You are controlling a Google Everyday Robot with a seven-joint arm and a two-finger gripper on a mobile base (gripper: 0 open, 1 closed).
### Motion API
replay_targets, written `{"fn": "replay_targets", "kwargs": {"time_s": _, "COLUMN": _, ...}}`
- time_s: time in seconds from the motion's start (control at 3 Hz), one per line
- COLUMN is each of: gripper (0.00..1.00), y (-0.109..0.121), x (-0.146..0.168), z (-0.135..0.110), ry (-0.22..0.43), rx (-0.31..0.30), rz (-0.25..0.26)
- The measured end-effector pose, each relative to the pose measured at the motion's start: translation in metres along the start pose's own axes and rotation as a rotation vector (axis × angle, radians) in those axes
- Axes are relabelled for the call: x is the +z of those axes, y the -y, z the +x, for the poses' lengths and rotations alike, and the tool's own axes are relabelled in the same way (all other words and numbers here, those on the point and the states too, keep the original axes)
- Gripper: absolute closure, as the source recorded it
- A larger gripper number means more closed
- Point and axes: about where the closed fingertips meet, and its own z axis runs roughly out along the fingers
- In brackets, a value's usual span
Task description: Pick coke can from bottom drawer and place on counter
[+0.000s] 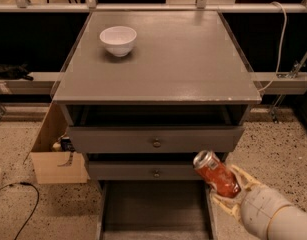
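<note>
The gripper (229, 188) is reaching in from the lower right corner on the end of a pale, rounded arm (273, 218), and its tan fingers (243, 176) are clamping the coke can (216, 174) from either side, so the pincer is closed down to the can's width and gripping it. The can is hanging in the air, tilting with its silver top pointing up and to the left. It is sitting above the right-hand wall of the bottom drawer (155, 206) and just in front of the right end of the middle drawer (143, 171), touching neither as far as I can tell. The bottom drawer is standing pulled out towards me, showing a bare grey floor between thin side walls. Above it, the middle drawer and the upper drawer (155, 139) are each showing a small round knob; the upper one is sitting slightly forward, leaving a dark gap under the counter (163, 64). The counter is carrying only a white bowl (118, 40), which is resting near its far left corner, well apart from the can. To the left of the cabinet a cardboard box (55, 159) is standing on the speckled floor (273, 144), with a black cable (23, 204) trailing near it.
</note>
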Motion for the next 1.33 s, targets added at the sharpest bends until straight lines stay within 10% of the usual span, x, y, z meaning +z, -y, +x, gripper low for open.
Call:
{"fn": "replay_targets", "kwargs": {"time_s": 0.67, "gripper": 1.00, "y": 0.016, "x": -0.010, "z": -0.031, "ry": 0.029, "rx": -0.039, "rz": 0.038}}
{"fn": "replay_targets", "kwargs": {"time_s": 1.33, "gripper": 1.00, "y": 0.100, "x": -0.012, "z": -0.100, "ry": 0.087, "rx": -0.152, "rz": 0.155}}
